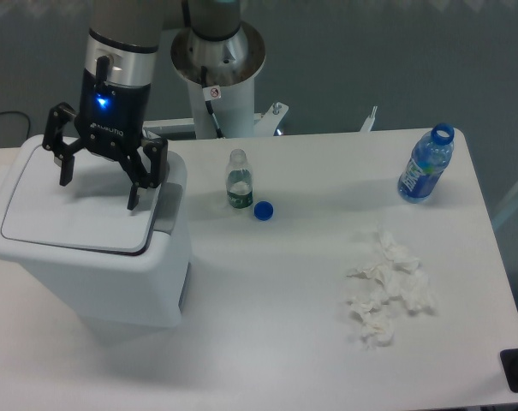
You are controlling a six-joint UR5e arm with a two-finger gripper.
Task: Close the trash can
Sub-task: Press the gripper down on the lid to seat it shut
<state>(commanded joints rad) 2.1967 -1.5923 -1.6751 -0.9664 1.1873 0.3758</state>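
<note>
A white table [267, 342] fills most of the view, with the robot's grey-and-white base column [217, 68] standing just past its far edge. The trash can [96, 274], by far the biggest thing on the table, sits at the left end, its flat white lid [62, 224] lying down on the rim and a grey latch showing at the right side of the opening. The arm reaches down over the far part of the lid; its black gripper [100, 190] is spread wide, clenching nothing, with one finger over the lid's far left corner and the other above the lid's right edge. Whether the fingertips touch the lid cannot be told.

Right of centre and toward the near side lies a heap of crumpled white tissue [385, 295]. At the far right corner a blue bottle [426, 164] stands upright with its cap on. Near the middle, just right of the trash can, a small clear bottle [238, 181] stands upright, and a blue cap [263, 210] lies on the table just beside it.
</note>
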